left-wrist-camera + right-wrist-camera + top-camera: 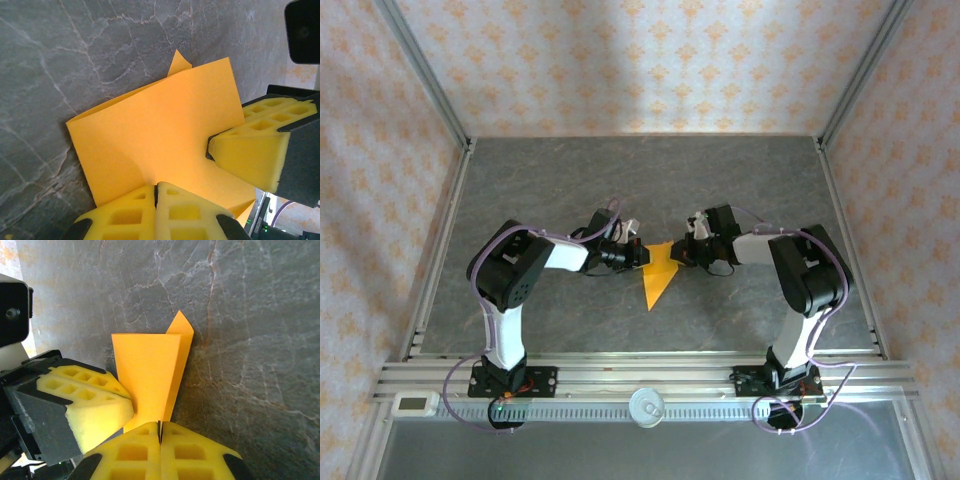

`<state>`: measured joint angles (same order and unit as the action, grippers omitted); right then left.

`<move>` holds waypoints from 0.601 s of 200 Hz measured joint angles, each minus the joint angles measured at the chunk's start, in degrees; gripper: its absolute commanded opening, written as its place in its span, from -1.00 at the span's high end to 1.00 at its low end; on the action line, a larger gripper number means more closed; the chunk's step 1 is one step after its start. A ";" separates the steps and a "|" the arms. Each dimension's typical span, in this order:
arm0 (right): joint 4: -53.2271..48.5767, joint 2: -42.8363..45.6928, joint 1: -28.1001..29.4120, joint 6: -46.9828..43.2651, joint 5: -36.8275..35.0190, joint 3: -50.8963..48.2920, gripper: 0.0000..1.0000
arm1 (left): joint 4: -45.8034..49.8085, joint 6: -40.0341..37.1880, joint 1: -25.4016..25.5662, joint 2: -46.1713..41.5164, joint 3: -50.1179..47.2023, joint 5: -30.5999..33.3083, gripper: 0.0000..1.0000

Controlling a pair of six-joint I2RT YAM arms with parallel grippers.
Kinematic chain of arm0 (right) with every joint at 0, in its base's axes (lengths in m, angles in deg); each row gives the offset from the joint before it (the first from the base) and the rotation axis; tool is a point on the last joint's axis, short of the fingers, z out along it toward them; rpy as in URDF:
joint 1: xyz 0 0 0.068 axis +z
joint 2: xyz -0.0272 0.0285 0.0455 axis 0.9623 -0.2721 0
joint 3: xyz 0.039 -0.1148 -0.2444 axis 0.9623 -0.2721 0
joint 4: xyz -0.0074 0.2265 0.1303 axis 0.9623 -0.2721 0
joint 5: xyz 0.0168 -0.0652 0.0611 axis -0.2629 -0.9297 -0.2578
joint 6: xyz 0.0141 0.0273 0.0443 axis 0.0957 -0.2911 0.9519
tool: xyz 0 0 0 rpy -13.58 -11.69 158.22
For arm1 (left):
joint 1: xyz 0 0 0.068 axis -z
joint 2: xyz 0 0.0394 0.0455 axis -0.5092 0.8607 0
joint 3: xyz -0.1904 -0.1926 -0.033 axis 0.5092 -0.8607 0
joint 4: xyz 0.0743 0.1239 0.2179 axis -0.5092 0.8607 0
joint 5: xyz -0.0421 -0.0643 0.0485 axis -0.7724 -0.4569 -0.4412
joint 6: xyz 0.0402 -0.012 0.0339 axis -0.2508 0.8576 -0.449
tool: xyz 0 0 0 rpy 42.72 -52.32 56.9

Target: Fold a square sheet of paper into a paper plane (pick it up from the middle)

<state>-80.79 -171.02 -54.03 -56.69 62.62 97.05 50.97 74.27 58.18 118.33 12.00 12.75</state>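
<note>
Both arms reach in to the middle of the grey table [520, 190], and the two grippers meet nose to nose over the orange paper [659, 275]. From above it reads as a narrow wedge, wide end up between the fingers, point aimed back toward the arm bases. The left gripper [156, 195] has its yellow foam pads pressed flat together, pinching the paper's edge between them. The right gripper [160, 432] does the same from the other side, pads closed tight on the paper. On the left wrist camera the sheet shows two layers, a small corner peeking out behind the top edge. The right wrist view shows a flap folded over along a slanted crease. Whether the point touches the table or hangs just above it is hard to say from here.
</note>
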 measured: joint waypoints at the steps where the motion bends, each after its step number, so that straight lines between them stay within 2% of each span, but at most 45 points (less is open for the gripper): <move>1: 0.02 0.00 0.00 0.04 0.00 0.00 0.95 | 0.00 0.00 0.00 0.00 0.00 0.00 0.87; 34: 1.51 1.38 0.00 3.43 -0.83 -1.73 1.00 | 0.04 0.28 -0.50 -1.68 -0.68 0.42 0.53; 54: 4.20 5.42 0.00 8.74 -3.02 -5.53 1.00 | 0.13 0.02 -0.76 -6.05 -1.99 2.21 0.42; 95: 13.92 13.77 0.11 24.28 -10.73 -13.46 1.00 | 0.61 -4.68 0.11 -16.52 -4.44 8.52 0.38; 120: 18.95 15.61 1.33 32.46 -16.00 -16.85 1.00 | 3.61 -11.34 4.50 -20.85 -5.88 15.13 0.34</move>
<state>-61.84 -155.42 -52.69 -24.24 46.62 80.20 54.58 62.93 62.68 97.48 6.12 27.88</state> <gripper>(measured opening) 0.055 0.318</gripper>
